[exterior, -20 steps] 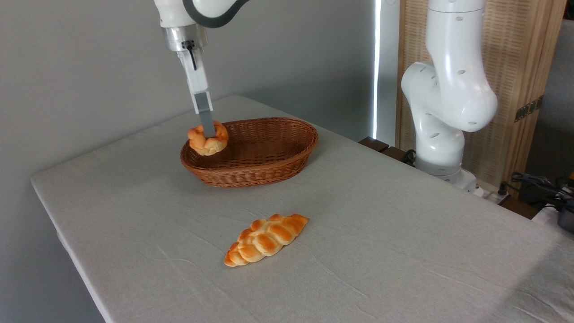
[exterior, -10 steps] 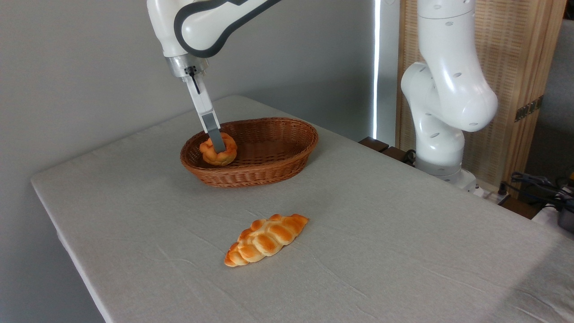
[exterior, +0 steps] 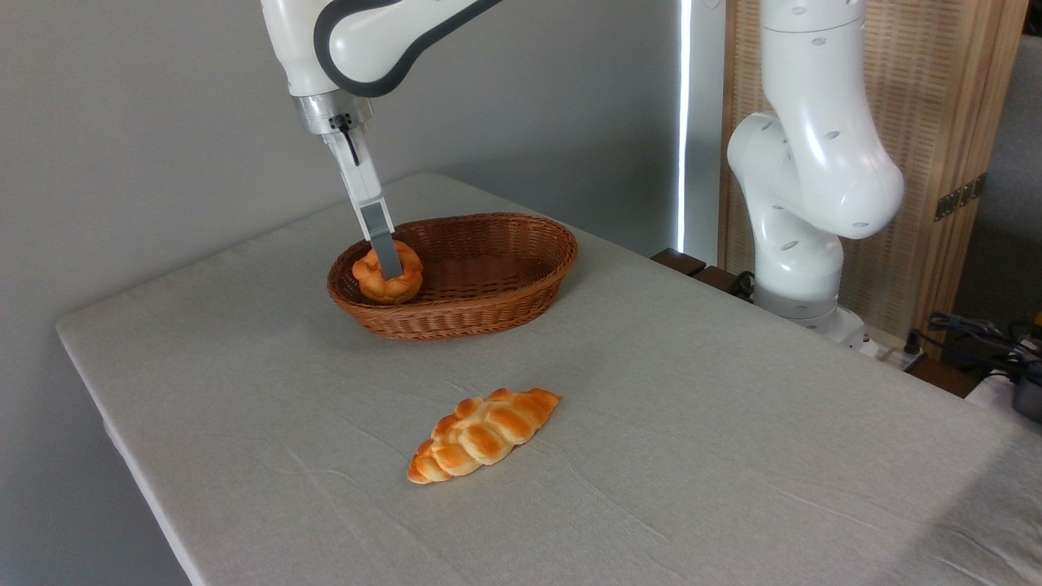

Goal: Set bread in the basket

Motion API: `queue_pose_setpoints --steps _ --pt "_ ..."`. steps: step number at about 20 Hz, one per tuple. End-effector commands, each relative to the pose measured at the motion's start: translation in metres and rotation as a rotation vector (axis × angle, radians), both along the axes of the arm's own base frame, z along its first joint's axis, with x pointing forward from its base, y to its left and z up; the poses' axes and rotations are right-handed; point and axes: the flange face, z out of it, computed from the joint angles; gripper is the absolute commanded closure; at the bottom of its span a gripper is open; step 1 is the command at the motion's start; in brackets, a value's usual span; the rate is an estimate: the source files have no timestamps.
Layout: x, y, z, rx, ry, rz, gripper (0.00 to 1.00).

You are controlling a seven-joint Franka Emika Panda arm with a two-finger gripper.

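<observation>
The big white robot arm (exterior: 814,155) stands by the right back edge of the table (exterior: 692,488), which has a pale cloth over it, and it bends over the top to reach down on the left side. The brown woven basket (exterior: 488,285) sits near the back of the table, a bit to the left. It is an oval, and its long side runs left to right, tipped a little toward the back right corner. Closer to the front edge lies a long braided loaf (exterior: 484,435), flat on the cloth, its pointed ends aiming at the front left and back right. It is well apart from the basket. The gripper (exterior: 389,264) points down into the left end of the basket, leaning a little. It is letting go of the small round bun (exterior: 387,275), with one grey finger (exterior: 383,244) showing in front of the bun and the other hidden behind. The bun is inside the basket, low against the left wall, and I cannot tell if it touches the bottom. It is round, so it has no long side, and its golden top faces up and a bit toward us. I think the arm held it low so it will not bounce or roll when let go.
</observation>
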Motion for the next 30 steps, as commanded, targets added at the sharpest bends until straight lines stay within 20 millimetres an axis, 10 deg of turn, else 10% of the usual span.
queue_pose_setpoints --steps 1,8,12,16,21,30 --pt "-0.002 0.002 0.007 0.009 -0.008 0.009 0.0" --pt "0.031 0.042 0.058 -0.075 0.012 0.152 0.0" --pt "0.075 0.109 0.124 -0.167 0.058 0.294 0.0" --pt "0.104 0.191 0.147 -0.182 -0.007 0.324 0.0" --pt "0.097 0.308 0.19 -0.213 -0.062 0.335 0.0" --pt "0.094 0.299 0.186 -0.188 -0.051 0.408 0.0"
